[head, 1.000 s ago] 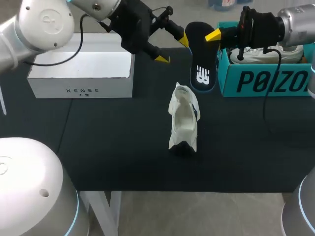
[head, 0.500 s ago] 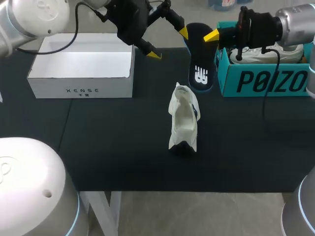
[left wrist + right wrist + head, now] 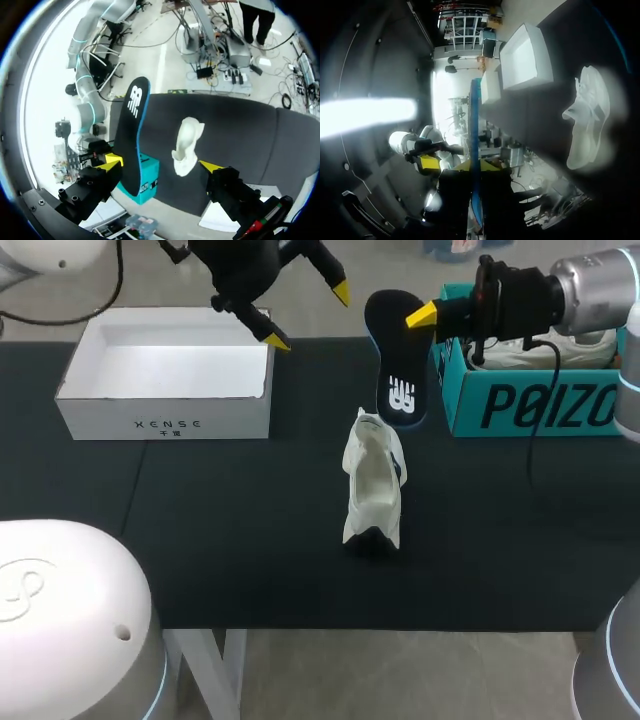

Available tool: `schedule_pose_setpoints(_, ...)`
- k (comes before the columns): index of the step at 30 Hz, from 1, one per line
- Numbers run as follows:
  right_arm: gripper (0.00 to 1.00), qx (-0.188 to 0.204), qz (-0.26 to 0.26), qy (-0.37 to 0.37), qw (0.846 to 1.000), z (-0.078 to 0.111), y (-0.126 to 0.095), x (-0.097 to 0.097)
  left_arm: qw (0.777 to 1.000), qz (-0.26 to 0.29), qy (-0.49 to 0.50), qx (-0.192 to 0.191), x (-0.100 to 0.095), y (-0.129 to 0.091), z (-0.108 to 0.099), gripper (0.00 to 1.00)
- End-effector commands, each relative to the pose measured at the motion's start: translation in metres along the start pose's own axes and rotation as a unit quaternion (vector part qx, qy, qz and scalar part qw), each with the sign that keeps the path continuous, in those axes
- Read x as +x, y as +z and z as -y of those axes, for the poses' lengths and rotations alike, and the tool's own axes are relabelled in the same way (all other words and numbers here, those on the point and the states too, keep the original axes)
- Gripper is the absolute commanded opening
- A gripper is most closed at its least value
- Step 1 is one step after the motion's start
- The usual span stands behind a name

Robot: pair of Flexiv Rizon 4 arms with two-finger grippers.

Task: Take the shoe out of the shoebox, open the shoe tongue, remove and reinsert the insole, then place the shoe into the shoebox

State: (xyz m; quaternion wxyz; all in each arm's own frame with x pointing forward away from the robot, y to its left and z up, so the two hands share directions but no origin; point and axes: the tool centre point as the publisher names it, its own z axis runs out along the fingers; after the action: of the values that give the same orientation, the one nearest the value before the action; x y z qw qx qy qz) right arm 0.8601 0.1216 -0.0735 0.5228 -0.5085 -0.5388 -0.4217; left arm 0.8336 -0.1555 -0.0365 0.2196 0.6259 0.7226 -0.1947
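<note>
Firmly, the right gripper (image 3: 416, 314) pinched the flat, black, blue-rimmed insole (image 3: 400, 370) beside the teal cardboard shoebox (image 3: 530, 405) at the far edge of the table (image 3: 200, 540), the limp white shoe (image 3: 372, 480) sat mid-table, and the left gripper (image 3: 308, 316) gaped.

You're working in a robotics lab, not a home or a shop. Two silver-and-white jointed robot arms, the left arm (image 3: 50, 250) and the right arm (image 3: 600, 280), reach in over a test bench with loose black cables (image 3: 531, 440) trailing from them. The bench is a flat table (image 3: 250, 540) under a black cloth, standing on white metal legs (image 3: 215, 660). A white open cardboard box (image 3: 165, 400) and a teal cardboard shoebox (image 3: 520, 405) are set out on it as props.
</note>
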Motion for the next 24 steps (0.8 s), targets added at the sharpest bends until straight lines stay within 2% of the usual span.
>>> schedule_pose_setpoints(1, 0.00, -0.003, 0.000, 0.002, 1.000, 0.001, 0.000, -0.002, 0.982, -0.189, 0.005, -0.013, -0.022, -0.006, -0.003, 1.00)
schedule_pose_setpoints(7, 0.00, -0.004, 0.006, 0.006, 1.000, 0.002, 0.002, -0.006, 0.969, -0.239, 0.056, -0.002, -0.041, -0.003, -0.012, 1.00)
schedule_pose_setpoints(14, 0.00, 0.002, 0.011, 0.006, 1.000, 0.000, 0.007, -0.014, 0.949, -0.299, 0.100, -0.007, -0.067, 0.006, -0.013, 1.00)
schedule_pose_setpoints(20, 0.00, 0.016, 0.013, 0.008, 1.000, -0.002, 0.012, -0.017, 0.936, -0.326, 0.133, -0.012, -0.082, 0.013, -0.012, 1.00)
schedule_pose_setpoints(24, 0.00, 0.018, 0.013, 0.008, 1.000, -0.003, 0.014, -0.018, 0.933, -0.331, 0.137, -0.019, -0.086, 0.013, -0.011, 1.00)
